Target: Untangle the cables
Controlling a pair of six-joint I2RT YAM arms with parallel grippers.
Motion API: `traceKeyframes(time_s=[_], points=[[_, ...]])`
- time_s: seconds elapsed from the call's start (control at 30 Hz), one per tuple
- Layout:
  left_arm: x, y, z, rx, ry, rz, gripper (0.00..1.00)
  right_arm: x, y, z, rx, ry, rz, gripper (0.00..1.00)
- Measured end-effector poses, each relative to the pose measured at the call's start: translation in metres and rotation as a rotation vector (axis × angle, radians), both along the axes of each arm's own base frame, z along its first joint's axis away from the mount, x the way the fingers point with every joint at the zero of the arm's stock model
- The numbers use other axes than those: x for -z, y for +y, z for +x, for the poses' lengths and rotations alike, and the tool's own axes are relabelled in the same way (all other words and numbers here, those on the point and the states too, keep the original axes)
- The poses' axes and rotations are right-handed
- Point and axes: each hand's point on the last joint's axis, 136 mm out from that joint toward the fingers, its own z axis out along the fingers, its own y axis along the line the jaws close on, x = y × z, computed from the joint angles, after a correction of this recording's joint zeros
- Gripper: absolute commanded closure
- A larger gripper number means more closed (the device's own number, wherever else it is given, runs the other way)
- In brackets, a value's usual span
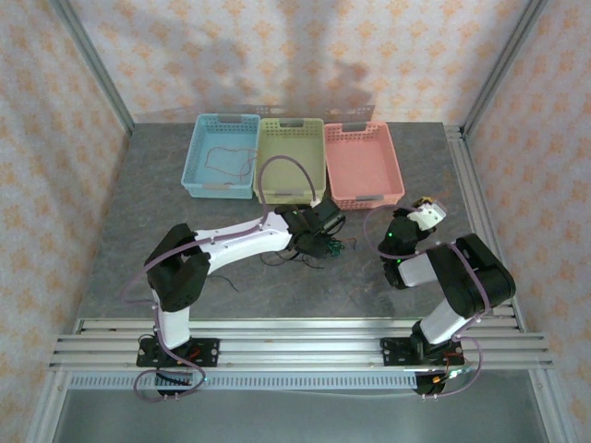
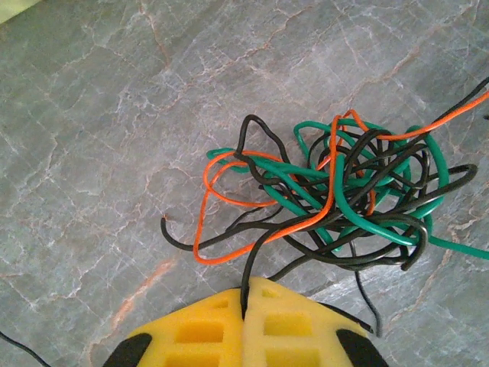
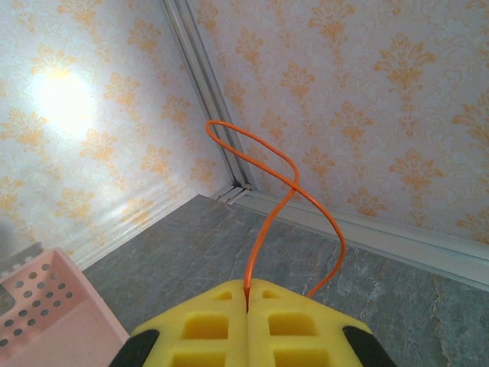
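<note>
From above, the tangle of cables (image 1: 334, 247) sits on the grey table (image 1: 138, 212) in front of the yellow-green basket (image 1: 291, 123). It is largely covered by the left pincer (image 1: 323, 238), and its colours are hard to make out from there. The left wrist camera shows it plainly as black, orange and green strands knotted together (image 2: 344, 199), with several loops running off the right edge of the picture. The left pincer (image 2: 244, 306) has its yellow pads pressed together on a black cable (image 2: 247, 279) that leads up into the knot. How far that cable runs through the knot cannot be followed.

The right pincer (image 1: 428, 207) is raised near the pink basket (image 1: 363, 127), and whatever it holds is too thin to see from above. Its wrist camera settles this: the right pincer (image 3: 247, 294) is clamped on an orange cable (image 3: 267, 176). The cable rises in a loop against the wallpaper and drops behind the pads, so its lower end is hidden. A corner of the pink basket (image 3: 46, 313) is cut off at the lower left.

The overhead view also shows a thin red-orange wire (image 1: 226, 161) lying in the blue basket (image 1: 196, 157).
</note>
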Motion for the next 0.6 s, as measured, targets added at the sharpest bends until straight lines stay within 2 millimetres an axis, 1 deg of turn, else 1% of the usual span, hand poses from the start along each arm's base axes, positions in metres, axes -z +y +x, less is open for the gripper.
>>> traceKeyframes(time_s=[0.1,0.2,0.27,0.33,0.43,0.5,0.53,0.6], points=[[-0.001,0.005,0.003,-0.018,-0.022,0.014,1.00,0.000,0.000,0.000,0.000,0.000,0.000,1.00],[-0.006,0.016,0.004,-0.046,-0.056,0.030,1.00,0.000,0.000,0.000,0.000,0.000,0.000,1.00],[-0.016,0.023,0.006,-0.068,-0.086,0.015,1.00,0.000,0.000,0.000,0.000,0.000,0.000,1.00],[-0.030,0.042,0.006,-0.108,-0.114,-0.013,1.00,0.000,0.000,0.000,0.000,0.000,0.000,1.00],[-0.064,0.089,0.011,-0.228,-0.181,-0.077,1.00,0.000,0.000,0.000,0.000,0.000,0.000,1.00],[-0.090,0.131,0.016,-0.349,-0.254,-0.118,1.00,0.000,0.000,0.000,0.000,0.000,0.000,1.00],[-0.099,0.150,0.017,-0.404,-0.285,-0.133,1.00,0.000,0.000,0.000,0.000,0.000,0.000,1.00],[-0.114,0.193,0.013,-0.529,-0.343,-0.161,1.00,0.000,0.000,0.000,0.000,0.000,0.000,1.00]])
